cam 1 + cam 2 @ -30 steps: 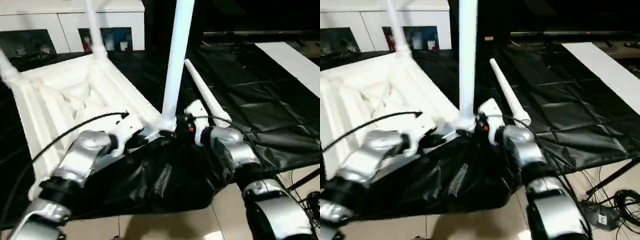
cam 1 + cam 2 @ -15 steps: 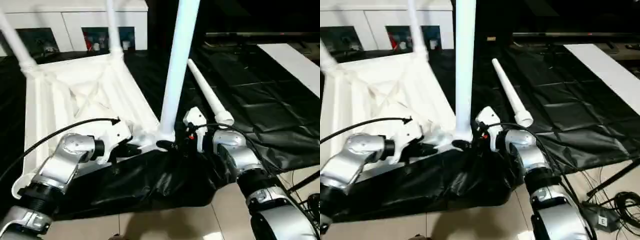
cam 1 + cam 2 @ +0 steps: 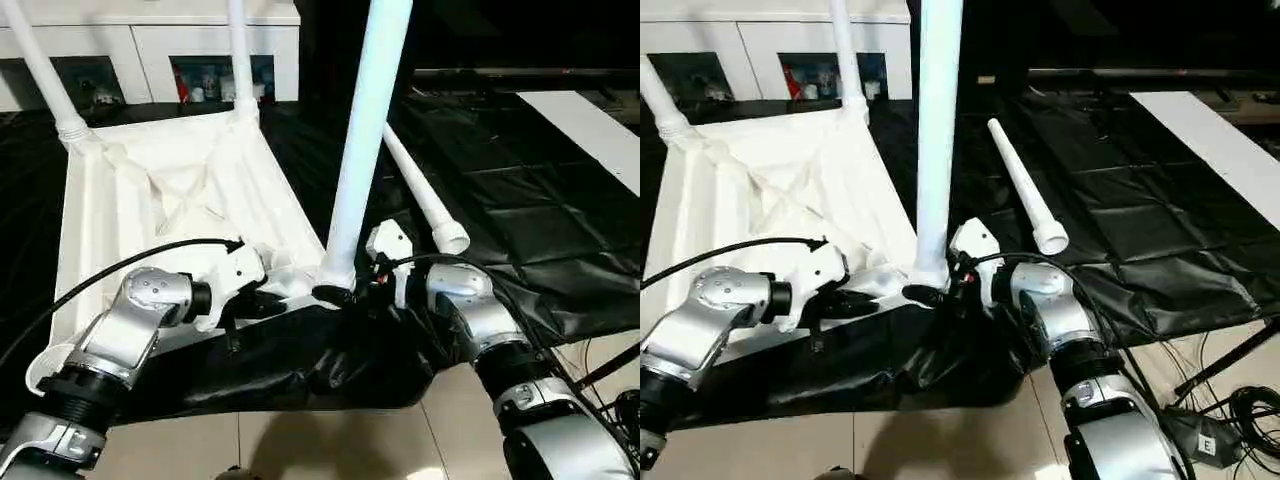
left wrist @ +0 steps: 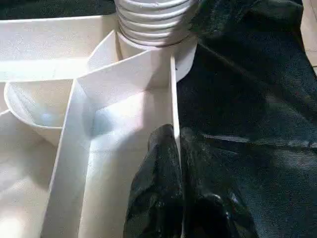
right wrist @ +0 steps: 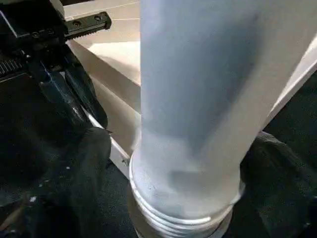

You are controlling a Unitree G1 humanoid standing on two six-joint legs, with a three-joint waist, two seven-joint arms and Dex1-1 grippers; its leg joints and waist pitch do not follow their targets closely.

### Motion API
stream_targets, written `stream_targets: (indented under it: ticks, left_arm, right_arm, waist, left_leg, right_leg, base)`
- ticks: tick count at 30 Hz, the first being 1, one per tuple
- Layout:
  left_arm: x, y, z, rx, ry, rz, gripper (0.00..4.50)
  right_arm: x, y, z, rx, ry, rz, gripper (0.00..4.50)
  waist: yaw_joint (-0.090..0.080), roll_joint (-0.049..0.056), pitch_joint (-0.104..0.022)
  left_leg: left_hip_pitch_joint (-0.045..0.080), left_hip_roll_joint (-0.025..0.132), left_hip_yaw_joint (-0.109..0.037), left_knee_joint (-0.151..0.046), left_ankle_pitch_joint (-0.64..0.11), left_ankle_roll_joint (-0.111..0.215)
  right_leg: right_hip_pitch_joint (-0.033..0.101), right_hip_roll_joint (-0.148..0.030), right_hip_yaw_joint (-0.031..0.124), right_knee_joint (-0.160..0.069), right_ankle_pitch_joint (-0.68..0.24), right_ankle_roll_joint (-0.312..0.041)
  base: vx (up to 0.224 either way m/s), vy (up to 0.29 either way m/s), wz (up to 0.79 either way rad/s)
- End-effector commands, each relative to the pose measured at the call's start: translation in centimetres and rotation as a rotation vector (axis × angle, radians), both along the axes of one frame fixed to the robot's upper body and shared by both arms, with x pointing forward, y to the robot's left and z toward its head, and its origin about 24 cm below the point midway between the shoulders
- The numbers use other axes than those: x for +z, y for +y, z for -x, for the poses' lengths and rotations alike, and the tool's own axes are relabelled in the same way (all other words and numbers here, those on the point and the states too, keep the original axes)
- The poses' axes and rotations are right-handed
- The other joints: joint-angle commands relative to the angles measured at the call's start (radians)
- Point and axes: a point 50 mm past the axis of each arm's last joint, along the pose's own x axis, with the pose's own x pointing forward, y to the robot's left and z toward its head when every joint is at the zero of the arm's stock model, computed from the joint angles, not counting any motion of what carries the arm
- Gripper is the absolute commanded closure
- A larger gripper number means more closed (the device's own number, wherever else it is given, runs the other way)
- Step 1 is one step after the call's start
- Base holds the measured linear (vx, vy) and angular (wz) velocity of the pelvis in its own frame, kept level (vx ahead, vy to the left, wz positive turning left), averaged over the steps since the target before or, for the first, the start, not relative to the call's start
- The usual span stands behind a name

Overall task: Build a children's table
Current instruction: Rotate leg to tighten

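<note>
Left wrist view showed my left gripper [image 4: 173, 163] pinching the table top's [image 3: 130, 215] rim to steady it, while my right gripper [image 3: 940, 292], fingers spread, straddled the upright leg [image 3: 365, 140] at twelve o'clock for screwing.

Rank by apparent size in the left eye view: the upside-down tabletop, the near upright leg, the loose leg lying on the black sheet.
1. Tabletop, largest.
2. Near upright leg; it stands closest to the camera and runs out of frame, so its bulk is exaggerated.
3. Loose leg, smallest as it looks.
</note>
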Motion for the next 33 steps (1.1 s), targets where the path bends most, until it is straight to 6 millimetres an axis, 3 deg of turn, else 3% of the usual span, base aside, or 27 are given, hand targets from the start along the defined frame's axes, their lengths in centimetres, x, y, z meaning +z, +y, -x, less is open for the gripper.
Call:
stream_targets:
  ticks: [1, 5, 13, 17, 29, 30, 33]
  left_arm:
    - [0.8, -1.0, -0.1, -0.063, -0.027, 0.040, 4.50]
    - [0.8, -1.0, -0.2, -0.061, -0.028, 0.036, 4.50]
    - [0.7, -0.8, -0.2, -0.051, -0.027, 0.032, 4.50]
    - [0.6, -0.7, -0.2, -0.049, -0.025, 0.029, 4.50]
    - [0.4, -0.7, -0.2, -0.031, -0.016, 0.042, 4.50]
    - [0.3, -0.9, -0.5, -0.007, -0.024, 0.044, 4.50]
    - [-0.3, -1.5, -1.1, 0.072, -0.028, 0.035, 4.50]
  right_arm:
    - [0.6, -0.1, -0.3, -0.005, -0.017, -0.023, 0.71]
    - [0.3, -0.1, -0.4, -0.007, -0.014, -0.008, 0.97]
    - [0.0, -0.1, -0.5, -0.014, 0.001, -0.003, 1.69]
    - [-0.2, -0.1, -0.6, -0.020, 0.005, -0.002, 1.85]
    - [-1.2, 0.0, -0.4, -0.063, 0.038, -0.010, 1.86]
    - [-1.5, 0.2, -0.4, -0.104, 0.052, -0.017, 1.86]
    - [-2.5, 0.6, -0.5, -0.227, 0.094, -0.017, 1.86]
  waist:
    - [-0.004, 0.010, -0.067]
    - [-0.004, 0.007, -0.069]
    - [-0.002, 0.005, -0.069]
    - [-0.002, 0.006, -0.069]
    - [-0.003, 0.012, -0.071]
    - [-0.004, 0.017, -0.070]
    - [-0.010, 0.016, -0.065]
  left_leg:
    - [0.027, 0.025, -0.001, -0.057, -0.043, 0.086]
    - [0.025, 0.023, 0.000, -0.053, -0.014, 0.105]
    - [0.024, 0.024, 0.000, -0.052, -0.018, 0.114]
    - [0.025, 0.024, 0.000, -0.052, -0.023, 0.113]
    - [0.024, 0.023, -0.001, -0.051, -0.029, 0.110]
    - [0.025, 0.024, -0.002, -0.052, -0.037, 0.104]
    - [0.028, 0.025, -0.003, -0.061, -0.089, 0.071]
  right_leg:
    - [0.048, -0.054, 0.042, -0.050, 0.247, -0.279]
    - [0.048, -0.054, 0.041, -0.046, 0.288, -0.287]
    - [0.048, -0.055, 0.040, -0.046, 0.264, -0.289]
    - [0.048, -0.055, 0.039, -0.046, 0.255, -0.289]
    - [0.049, -0.055, 0.038, -0.044, 0.269, -0.296]
    - [0.048, -0.055, 0.038, -0.045, 0.262, -0.296]
    - [0.047, -0.057, 0.040, -0.053, 0.189, -0.291]
  base:
    - [0.000, 0.000, 0.00]
    - [0.000, 0.000, 0.00]
    - [0.000, 0.000, 0.00]
    - [0.000, 0.000, 0.00]
    - [0.000, 0.000, 0.00]
    - [0.000, 0.000, 0.00]
    - [0.000, 0.000, 0.00]
